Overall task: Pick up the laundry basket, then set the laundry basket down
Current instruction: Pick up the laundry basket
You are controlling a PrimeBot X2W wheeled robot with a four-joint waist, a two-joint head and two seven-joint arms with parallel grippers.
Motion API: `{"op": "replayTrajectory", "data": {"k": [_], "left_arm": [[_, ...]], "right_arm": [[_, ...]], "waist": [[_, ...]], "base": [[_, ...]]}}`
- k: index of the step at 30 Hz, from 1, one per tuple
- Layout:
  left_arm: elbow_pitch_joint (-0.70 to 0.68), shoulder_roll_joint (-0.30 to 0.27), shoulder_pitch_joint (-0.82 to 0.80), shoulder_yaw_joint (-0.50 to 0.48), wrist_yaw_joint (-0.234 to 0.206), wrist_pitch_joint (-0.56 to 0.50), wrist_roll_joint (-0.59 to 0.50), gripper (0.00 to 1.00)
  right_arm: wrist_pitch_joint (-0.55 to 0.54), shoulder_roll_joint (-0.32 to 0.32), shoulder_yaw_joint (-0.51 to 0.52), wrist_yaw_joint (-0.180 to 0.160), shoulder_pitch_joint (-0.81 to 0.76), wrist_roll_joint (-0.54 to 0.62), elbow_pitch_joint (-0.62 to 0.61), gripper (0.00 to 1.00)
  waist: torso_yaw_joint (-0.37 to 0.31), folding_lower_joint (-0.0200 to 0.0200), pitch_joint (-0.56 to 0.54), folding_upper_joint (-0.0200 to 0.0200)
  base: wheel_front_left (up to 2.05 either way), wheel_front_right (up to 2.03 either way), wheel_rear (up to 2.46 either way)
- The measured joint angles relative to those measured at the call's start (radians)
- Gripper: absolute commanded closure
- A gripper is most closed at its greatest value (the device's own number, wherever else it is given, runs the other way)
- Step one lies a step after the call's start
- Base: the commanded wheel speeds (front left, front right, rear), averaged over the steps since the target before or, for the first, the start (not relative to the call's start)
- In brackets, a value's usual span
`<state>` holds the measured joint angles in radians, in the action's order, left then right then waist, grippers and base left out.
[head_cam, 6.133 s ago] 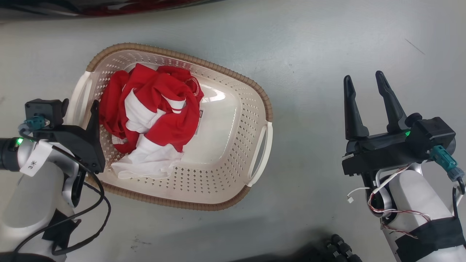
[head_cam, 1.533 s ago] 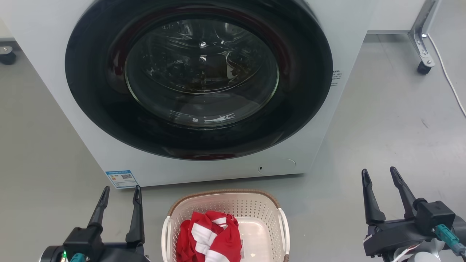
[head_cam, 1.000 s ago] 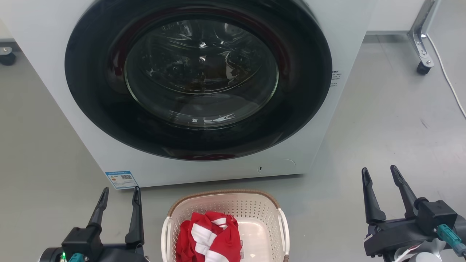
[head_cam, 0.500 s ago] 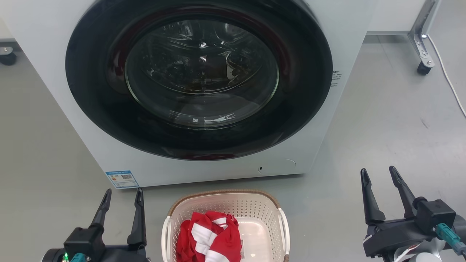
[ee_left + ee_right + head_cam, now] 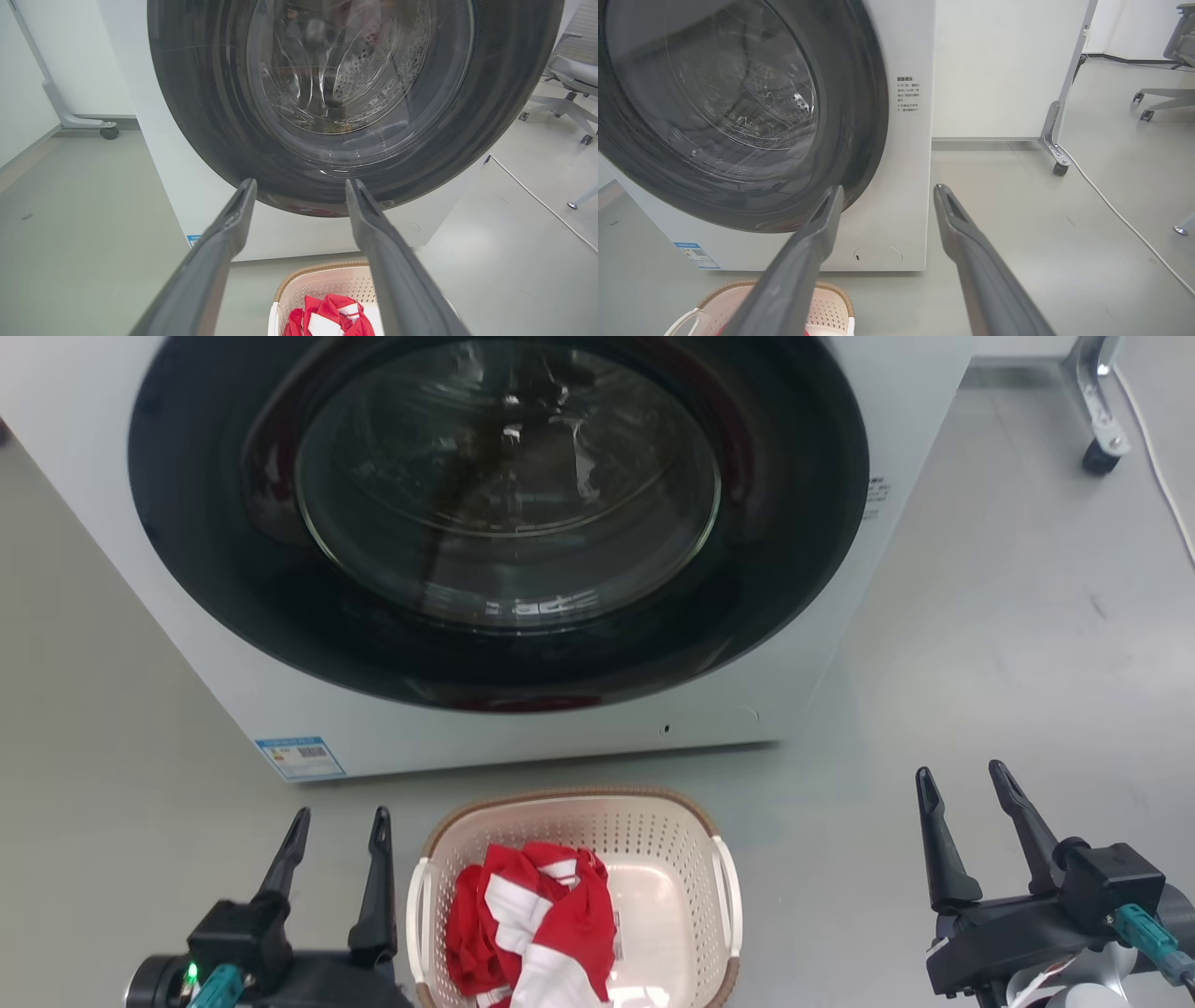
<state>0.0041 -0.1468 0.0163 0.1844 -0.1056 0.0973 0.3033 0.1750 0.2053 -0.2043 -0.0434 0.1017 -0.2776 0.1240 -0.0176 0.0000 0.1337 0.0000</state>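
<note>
Cream laundry basket (image 5: 644,840), red-white garment (image 5: 532,924) inside, at 6 o'clock of washing machine (image 5: 504,523), probably for loading; left gripper (image 5: 341,817) at basket's 9, right gripper (image 5: 960,772) at 3, both splayed, empty.

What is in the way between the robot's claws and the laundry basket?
Nothing that I can see. The left claw sits open just beside the laundry basket, near its left handle. The right claw is open farther off, with just floor between.

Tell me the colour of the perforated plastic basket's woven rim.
Brown woven rim; head view shows it best.
</note>
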Motion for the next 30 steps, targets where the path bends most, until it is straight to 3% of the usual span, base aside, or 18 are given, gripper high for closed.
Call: {"op": "replayTrajectory", "data": {"k": [22, 30], "left_arm": [[0.238, 0.022, -0.356, 0.036, 0.072, -0.143, 0.024, 0.00], [0.336, 0.010, -0.452, 0.017, 0.098, -0.171, 0.055, 0.00]], "right_arm": [[-0.083, -0.002, -0.021, 0.044, 0.197, -0.030, 0.097, 0.00], [-0.100, -0.040, -0.073, 0.068, 0.308, -0.027, 0.148, 0.00]], "waist": [[0.013, 0.0002, 0.326, 0.0001], [0.027, 0.0003, 0.445, 0.0002]], "base": [[0.00, 0.00, 0.00], [0.00, 0.00, 0.00]]}}
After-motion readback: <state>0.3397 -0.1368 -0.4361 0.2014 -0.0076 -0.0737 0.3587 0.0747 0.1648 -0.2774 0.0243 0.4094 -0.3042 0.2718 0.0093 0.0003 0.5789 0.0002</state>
